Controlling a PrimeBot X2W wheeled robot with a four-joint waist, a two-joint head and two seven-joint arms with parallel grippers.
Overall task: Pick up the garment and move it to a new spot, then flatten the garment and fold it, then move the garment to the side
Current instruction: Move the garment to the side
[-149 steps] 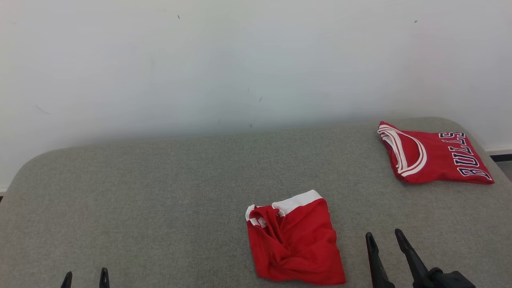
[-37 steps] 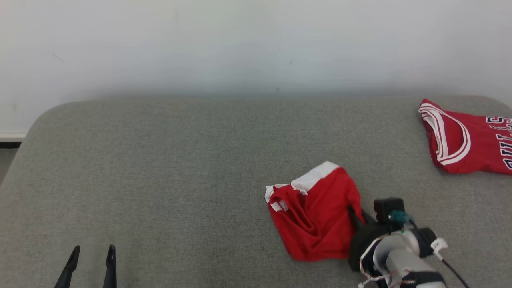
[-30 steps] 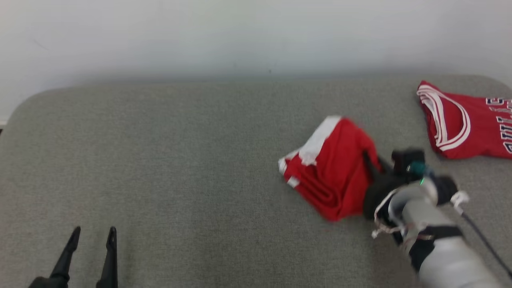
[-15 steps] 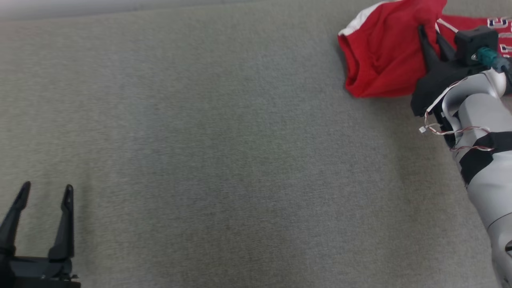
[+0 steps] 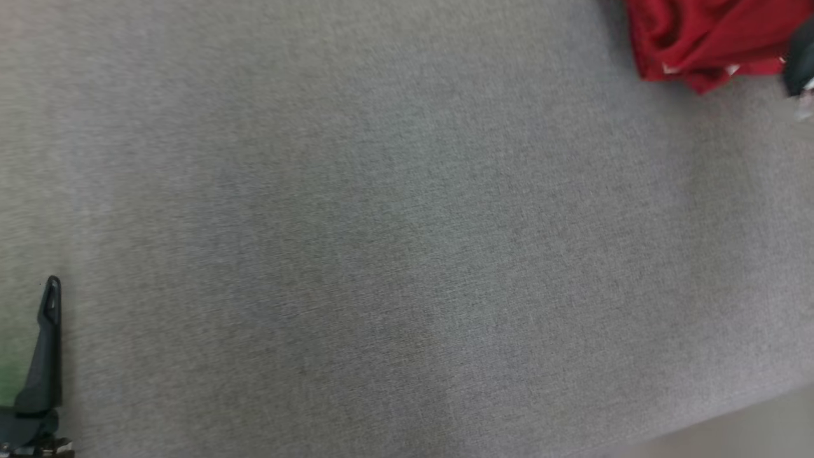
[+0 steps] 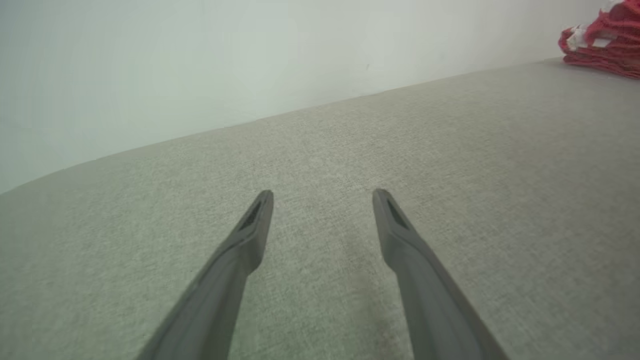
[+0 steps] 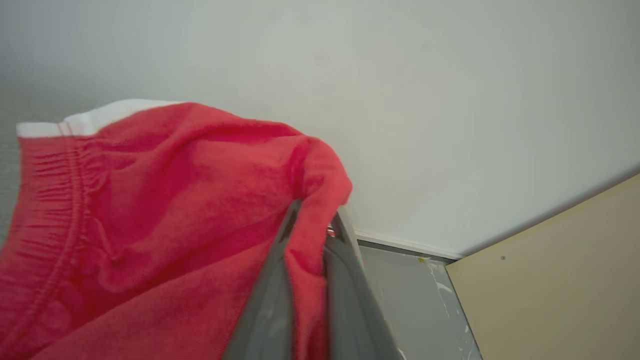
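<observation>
Right wrist view: my right claw (image 7: pixel 314 222) pinches the crumpled red, white-banded garment (image 7: pixel 150 200). My left claw (image 6: pixel 322 196) gapes empty.

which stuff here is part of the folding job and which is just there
In the job:
red garment, pinched in the right end effector
left end effector, open and empty
grey surface, where the folding will happen

Just there:
white wall
beige board
floor strip
</observation>
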